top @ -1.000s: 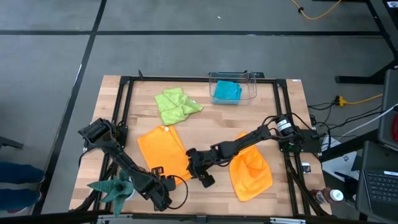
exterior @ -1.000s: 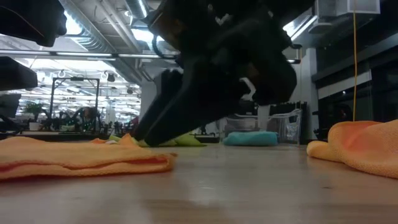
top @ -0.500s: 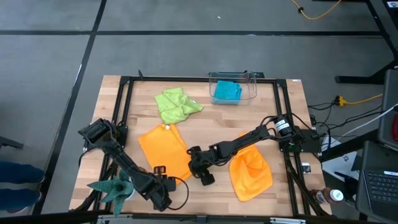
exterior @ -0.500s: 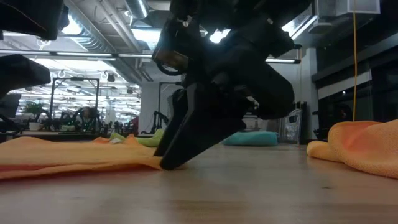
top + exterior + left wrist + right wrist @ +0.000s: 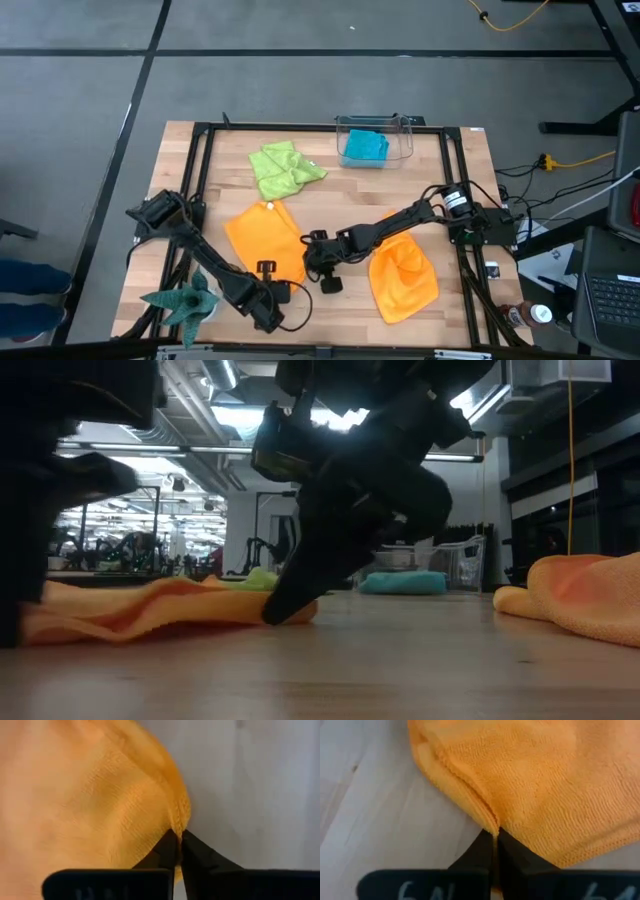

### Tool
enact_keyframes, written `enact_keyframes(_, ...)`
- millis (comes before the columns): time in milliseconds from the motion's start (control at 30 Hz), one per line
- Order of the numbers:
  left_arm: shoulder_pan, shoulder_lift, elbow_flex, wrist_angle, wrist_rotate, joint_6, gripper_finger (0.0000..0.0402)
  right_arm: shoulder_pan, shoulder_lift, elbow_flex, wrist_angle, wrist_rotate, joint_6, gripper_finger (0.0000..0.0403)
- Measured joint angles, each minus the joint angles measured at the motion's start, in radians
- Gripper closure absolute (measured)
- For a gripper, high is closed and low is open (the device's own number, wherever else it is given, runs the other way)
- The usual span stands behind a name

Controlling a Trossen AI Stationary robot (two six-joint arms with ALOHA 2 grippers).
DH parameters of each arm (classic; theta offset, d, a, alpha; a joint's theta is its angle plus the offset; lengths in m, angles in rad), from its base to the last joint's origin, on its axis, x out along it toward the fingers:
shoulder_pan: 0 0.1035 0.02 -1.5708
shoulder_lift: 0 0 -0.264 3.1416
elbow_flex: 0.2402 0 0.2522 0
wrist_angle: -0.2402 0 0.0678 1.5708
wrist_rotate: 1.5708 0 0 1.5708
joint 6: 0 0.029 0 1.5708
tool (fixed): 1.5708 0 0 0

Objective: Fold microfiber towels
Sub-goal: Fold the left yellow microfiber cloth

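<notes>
Grippers, left (image 5: 177,836) and right (image 5: 495,834), both pinched on flat orange towel (image 5: 262,243) edge; presumably for folding.

no fully readable text, only partly legible pale characters on the right gripper (image 5: 495,834) base

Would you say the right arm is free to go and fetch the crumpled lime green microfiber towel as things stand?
Probably not yet. The right gripper is shut on the flat orange microfiber towel, as is the left gripper. The lime green towel lies uncovered beyond it, so the path looks free once it lets go.
</notes>
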Motion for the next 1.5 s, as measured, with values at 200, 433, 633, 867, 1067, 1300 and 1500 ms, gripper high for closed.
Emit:
enact_keyframes(200, 0.048, -0.002, -0.001, 0.002, -0.011, 0.120, 0.0400, 0.012, -0.057, -0.006, -0.141, -0.014, 0.091, 0.0393)
enact_keyframes(433, 0.091, -0.001, -0.001, 0.104, -0.008, 0.180, 0.0401, 0.083, -0.124, -0.012, -0.298, -0.023, 0.180, 0.0395)
enact_keyframes(633, 0.087, 0.009, 0.044, 0.133, 0.001, 0.195, 0.0401, 0.153, -0.132, -0.013, -0.310, -0.025, 0.209, 0.0395)
enact_keyframes(867, 0.051, 0.008, 0.144, 0.123, 0.037, 0.193, 0.0401, 0.203, -0.132, 0.014, -0.306, 0.008, 0.286, 0.0396)
enact_keyframes(1067, 0.005, 0.005, 0.299, -0.012, -0.018, 0.219, 0.0401, 0.227, -0.134, 0.108, -0.400, 0.094, 0.259, 0.0396)
enact_keyframes(1300, -0.014, 0.003, 0.402, -0.261, -0.102, 0.218, 0.0401, 0.253, -0.136, 0.247, -0.591, 0.365, 0.199, 0.0396)
enact_keyframes(1500, 0.007, 0.003, 0.410, -0.455, -0.177, 0.218, 0.0401, 0.238, -0.138, 0.308, -0.630, 0.608, 0.093, 0.0396)
